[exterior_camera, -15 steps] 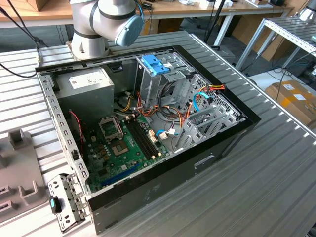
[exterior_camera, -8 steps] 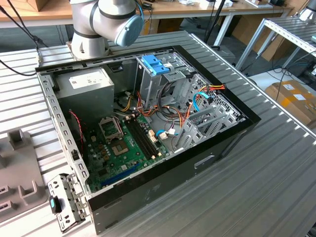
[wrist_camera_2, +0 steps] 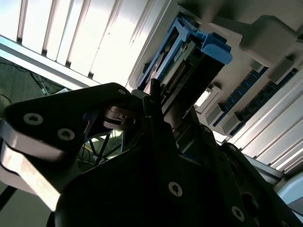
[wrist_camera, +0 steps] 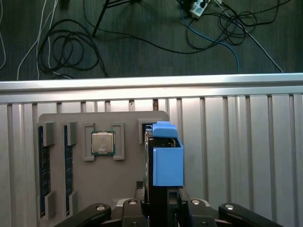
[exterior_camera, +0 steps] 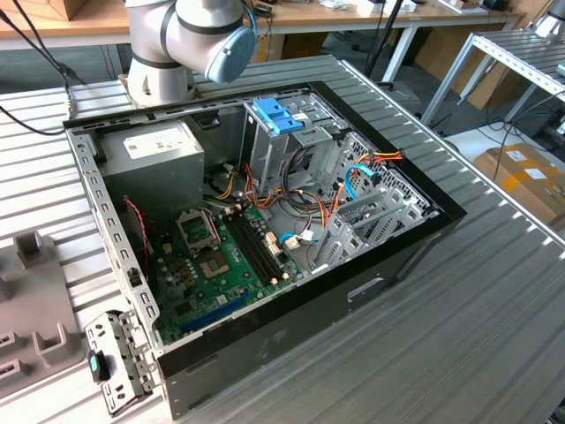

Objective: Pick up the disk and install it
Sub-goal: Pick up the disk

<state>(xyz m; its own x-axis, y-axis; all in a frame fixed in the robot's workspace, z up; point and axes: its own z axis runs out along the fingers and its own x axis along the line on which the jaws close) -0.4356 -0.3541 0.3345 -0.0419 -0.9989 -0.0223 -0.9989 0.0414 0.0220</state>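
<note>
The disk [wrist_camera: 166,161] stands on edge in its light-blue caddy rail over the grey parts tray [wrist_camera: 128,189], at the tray's slot. My gripper [wrist_camera: 164,202] reaches in from above it, its dark fingers pressed against both flat sides, shut on the disk. In the second wrist view the disk [wrist_camera_2: 191,61] shows edge-on with its connector row and blue rail, and one fingertip [wrist_camera_2: 152,94] lies against its side. In the exterior view the open computer case [exterior_camera: 397,256] lies on the ribbed metal table, with the arm's base [exterior_camera: 190,35] behind it.
The tray also holds a processor chip [wrist_camera: 102,143] and memory sticks [wrist_camera: 42,175]. Inside the case are a grey drive cage with a blue latch [exterior_camera: 278,115], a power-supply box [exterior_camera: 154,150], the green motherboard [exterior_camera: 221,265] and loose cables [exterior_camera: 353,177]. Beyond the table edge, cables lie on the floor [wrist_camera: 71,47].
</note>
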